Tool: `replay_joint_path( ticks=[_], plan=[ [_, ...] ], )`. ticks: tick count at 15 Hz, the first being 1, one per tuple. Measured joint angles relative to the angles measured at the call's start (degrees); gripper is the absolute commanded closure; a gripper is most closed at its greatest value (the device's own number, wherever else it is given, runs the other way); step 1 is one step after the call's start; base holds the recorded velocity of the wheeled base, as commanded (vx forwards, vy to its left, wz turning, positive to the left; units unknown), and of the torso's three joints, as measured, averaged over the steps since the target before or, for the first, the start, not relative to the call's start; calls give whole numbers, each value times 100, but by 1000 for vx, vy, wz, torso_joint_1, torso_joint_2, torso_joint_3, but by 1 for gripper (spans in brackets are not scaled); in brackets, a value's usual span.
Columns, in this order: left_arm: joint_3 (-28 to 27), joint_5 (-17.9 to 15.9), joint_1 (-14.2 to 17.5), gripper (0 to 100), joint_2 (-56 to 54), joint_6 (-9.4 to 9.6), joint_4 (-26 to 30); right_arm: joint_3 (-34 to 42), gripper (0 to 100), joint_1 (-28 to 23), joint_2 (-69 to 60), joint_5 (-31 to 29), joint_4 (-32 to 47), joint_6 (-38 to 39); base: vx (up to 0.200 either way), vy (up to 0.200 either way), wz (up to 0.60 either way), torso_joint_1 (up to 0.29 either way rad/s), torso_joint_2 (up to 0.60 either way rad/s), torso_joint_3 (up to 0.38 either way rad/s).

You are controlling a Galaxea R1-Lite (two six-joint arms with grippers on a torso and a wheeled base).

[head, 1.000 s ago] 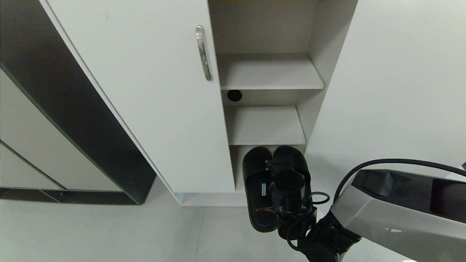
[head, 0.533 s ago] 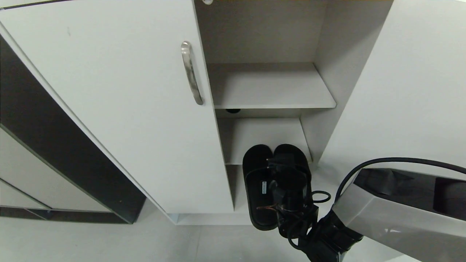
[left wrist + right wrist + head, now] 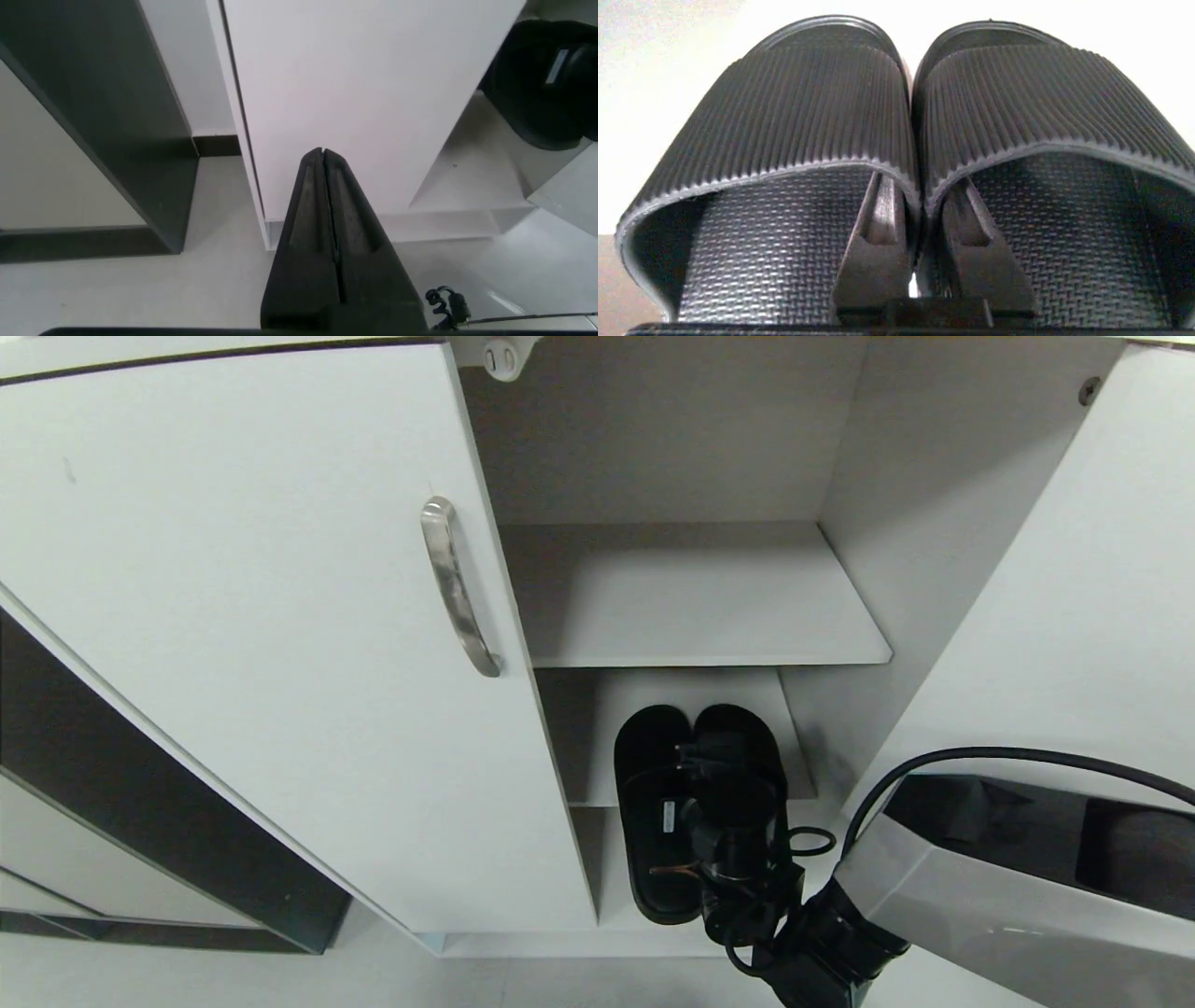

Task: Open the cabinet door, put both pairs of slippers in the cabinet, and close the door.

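floor [image 3: 233,985]: pale grey, smooth | dark panel [image 3: 140,784]: upright, runs down to the floor | pale panel [image 3: 28,831]: just beside it, farther left

1. On my head camera, the cabinet [image 3: 896,504] stands directly on the pale grey floor [image 3: 187,980].
2. Its upper shelf [image 3: 691,607] is a white board spanning the open bay.
3. The lower shelf [image 3: 597,737] sits beneath it. The slippers [image 3: 653,784] cover its front edge, and I can't tell whether they touch it.
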Motion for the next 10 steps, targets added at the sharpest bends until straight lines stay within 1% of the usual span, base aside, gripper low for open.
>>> replay_joint_path(
  ticks=[3,8,10],
  plan=[
    [0,-2,2,100,0,-9,-2,-322,100,-116,52,18,383,22,0,0,0,0,0,0],
    [0,6,-1,100,0,-18,0,-1557,100,-439,293,24,1325,28,0,0,0,0,0,0],
    [0,6,0,100,0,-18,0,-2024,100,-555,367,133,1680,26,0,0,0,0,0,0]
  ],
)
